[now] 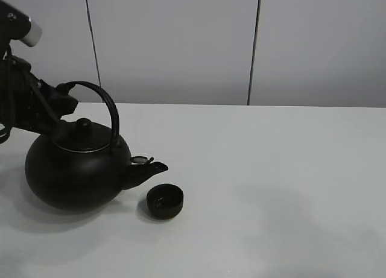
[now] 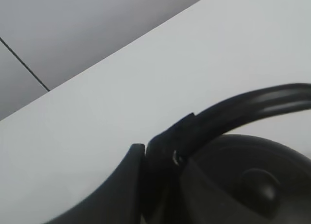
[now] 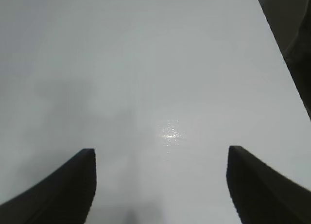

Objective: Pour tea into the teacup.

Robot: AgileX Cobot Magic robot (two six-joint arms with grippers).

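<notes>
Your left gripper (image 1: 66, 101) is closed on the teapot (image 1: 73, 172) at the back end of its handle (image 1: 106, 107). In the left wrist view one finger (image 2: 121, 182) presses the handle above where it joins the body. The other finger shows on the handle's other side. Holding it that far back probably lets you rock the pot forward about its belly.

The pot sits at the left of the table (image 1: 283, 187), tipped a little toward the spout (image 1: 151, 167). The lid (image 1: 83, 136) is on.

The teacup (image 1: 164, 201) stands upright just beside the pot, right under the spout tip and not touching it. It is placed to catch the pour.

No tea stream shows. There is a faint glint inside the cup, but you can't tell if it holds liquid. Judged as early in the pour, or just about to start; more tilt is needed.

Your right gripper (image 3: 161, 150) has its fingers wide apart over bare table, holding nothing. It is outside the high view, parked out of the way.

Risk: overshooting the small cup.
</notes>
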